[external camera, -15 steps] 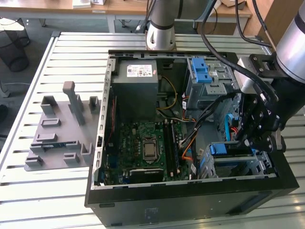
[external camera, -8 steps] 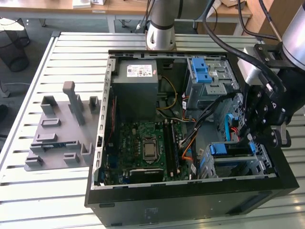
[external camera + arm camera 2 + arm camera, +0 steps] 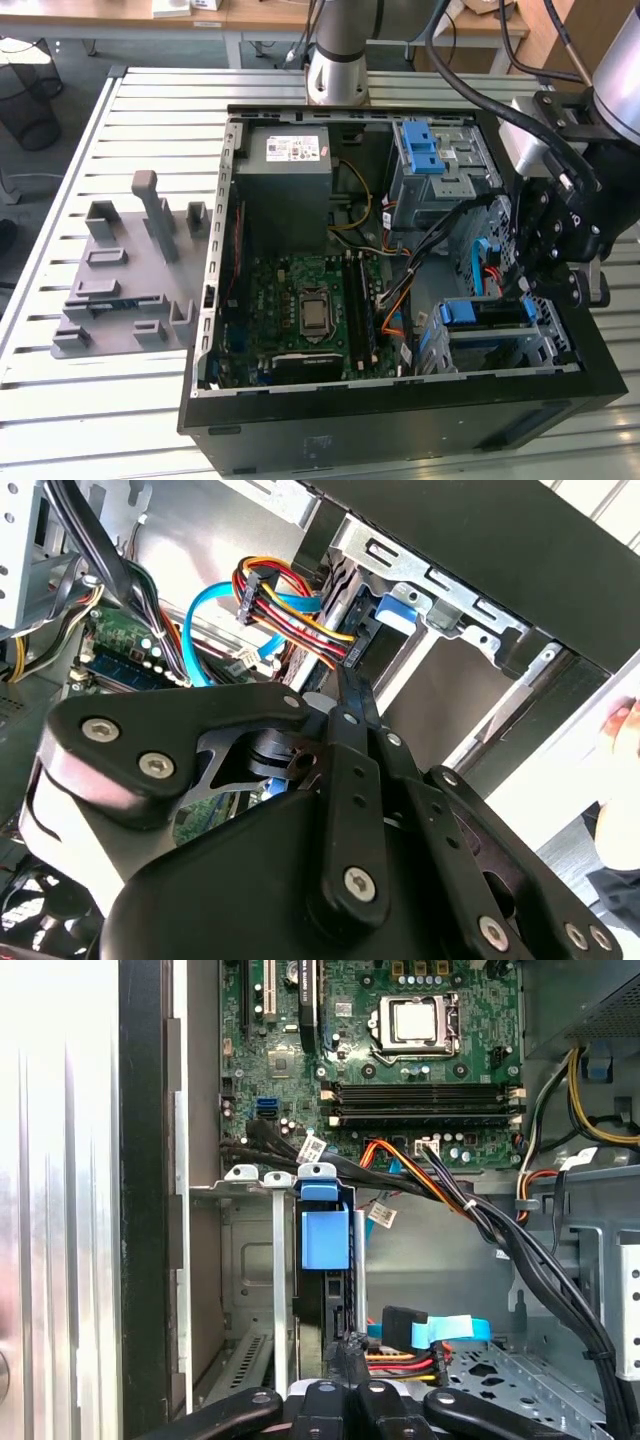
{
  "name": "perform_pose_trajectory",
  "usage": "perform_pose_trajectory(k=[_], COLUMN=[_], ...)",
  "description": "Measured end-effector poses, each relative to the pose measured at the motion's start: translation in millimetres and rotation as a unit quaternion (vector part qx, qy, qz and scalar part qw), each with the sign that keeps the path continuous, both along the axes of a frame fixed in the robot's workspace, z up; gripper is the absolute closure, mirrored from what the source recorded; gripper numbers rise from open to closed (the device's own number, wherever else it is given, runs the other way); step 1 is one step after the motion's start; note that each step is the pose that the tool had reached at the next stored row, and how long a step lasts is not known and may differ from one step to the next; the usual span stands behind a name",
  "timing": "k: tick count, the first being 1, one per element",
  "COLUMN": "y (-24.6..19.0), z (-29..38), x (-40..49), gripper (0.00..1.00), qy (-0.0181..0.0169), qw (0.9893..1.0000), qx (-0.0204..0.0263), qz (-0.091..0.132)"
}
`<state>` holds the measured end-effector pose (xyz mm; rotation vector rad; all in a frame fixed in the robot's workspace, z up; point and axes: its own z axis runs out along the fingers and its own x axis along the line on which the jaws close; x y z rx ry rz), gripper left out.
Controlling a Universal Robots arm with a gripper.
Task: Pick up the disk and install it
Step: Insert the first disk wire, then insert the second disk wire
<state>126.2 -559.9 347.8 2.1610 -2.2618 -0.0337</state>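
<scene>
Down in the drive cage (image 3: pixel 250 1175) is where the disk (image 3: pixel 326 1305) sits right now: it's standing on edge in one of the slots, and its blue plastic rail pokes out at the cage mouth on the motherboard (image 3: pixel 400 1070) side. So it looks slotted in to me, though I can't tell from these shots whether it's fully home or latched. My gripper (image 3: pixel 345 1348) is at the opposite end of the cage, right up against the back edge of the disk. In the second wrist view the two thin fingers (image 3: pixel 347 715) are closed together, with no gap and nothing I can see pinched between them. My guess is they're shut so the tip works as one narrow pusher that fits into the slot, not as a clamp. Just beside the tip, at that same end of the cage, hang the flat blue data cable (image 3: pixel 445 1328) and the bundle of red, yellow and orange power leads (image 3: pixel 290 605), so it's pretty crowded back there. From the exterior view the cage is in the case corner far from the grey power supply box (image 3: pixel 283 165). The grey holder fixture (image 3: pixel 120 270) sits well away from the cage, outside the case on the table.
</scene>
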Motion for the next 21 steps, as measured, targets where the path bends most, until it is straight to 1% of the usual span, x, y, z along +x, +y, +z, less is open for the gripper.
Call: perform_pose_trajectory(k=[12,16,21], y=[0.0,-0.2,-0.8], z=[0.9,0.9,0.8], x=[-0.1,-2.9,-10.9], gripper=[0.89,0.89,0.89], qy=[0.0,0.0,0.0], qw=[1.0,1.0,1.0], qx=[0.0,0.0,0.0], qz=[0.0,0.0,0.0])
